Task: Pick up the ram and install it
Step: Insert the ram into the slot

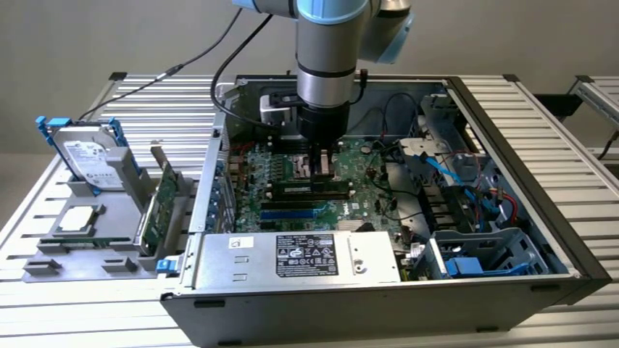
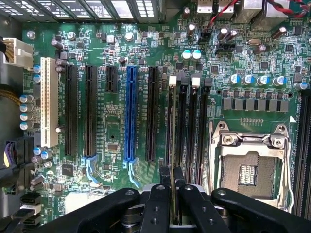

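- Gripping is seen at the gripper (image 2: 171,177): the fingers (image 2: 156,199) are closed on the ram (image 2: 171,136), which is pinched edge-on between them.
- The ram is held inside the case (image 1: 503,109), over the middle of the motherboard (image 2: 112,121) and away from the board's edges.
- Its long axis is laid parallel to the black memory slots (image 2: 183,126). From the fingers it runs out along the bank toward the white latches (image 2: 172,80).
- It is lined up with the slot at the edge of the bank nearest the blue expansion slot (image 2: 130,116), on the side away from the CPU socket (image 2: 250,167).
- Whether its lower edge is touching that slot or hanging just above it cannot be told, since the ram is seen from its thin upper edge.
- In the exterior view the arm (image 1: 329,43) is pointed straight down at the board.
- Judged: alignment with the slot looks close, but seating is not shown.
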Tool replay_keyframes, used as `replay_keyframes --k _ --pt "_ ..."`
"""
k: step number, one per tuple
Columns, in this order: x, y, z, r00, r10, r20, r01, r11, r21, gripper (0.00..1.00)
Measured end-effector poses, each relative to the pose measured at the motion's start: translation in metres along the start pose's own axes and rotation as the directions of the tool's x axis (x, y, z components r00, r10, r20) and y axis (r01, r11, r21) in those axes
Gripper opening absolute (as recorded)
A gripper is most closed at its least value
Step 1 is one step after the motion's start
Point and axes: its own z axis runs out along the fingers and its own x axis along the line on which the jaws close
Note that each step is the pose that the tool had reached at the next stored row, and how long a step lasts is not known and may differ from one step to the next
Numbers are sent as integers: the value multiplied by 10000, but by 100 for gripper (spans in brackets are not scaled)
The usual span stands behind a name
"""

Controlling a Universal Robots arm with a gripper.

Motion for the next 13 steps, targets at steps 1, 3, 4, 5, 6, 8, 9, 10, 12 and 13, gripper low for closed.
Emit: replay_keyframes --k 1,3,4,5,6,8,9,10,12,13 --pt "-1 0 1 10000 -1 0 1 10000 0 14" --pt "-1 0 1 10000 -1 -2 1 10000 -1 14" --pt "-2 0 2 10000 0 -1 0 10000 0 14" --pt "-2 0 2 10000 1 -2 -1 10000 -1 14" --pt "-2 0 2 10000 6 -3 -6 10000 -1 14" --pt "-2 0 4 10000 22 0 -22 10000 -2 14" --pt "-2 0 4 10000 30 -1 -30 10000 -2 14" --pt "-2 0 5 10000 39 0 -39 10000 -3 14" --pt "-2 0 6 10000 54 0 -54 10000 -3 14" --pt "-2 0 6 10000 63 -1 -63 10000 -5 14"
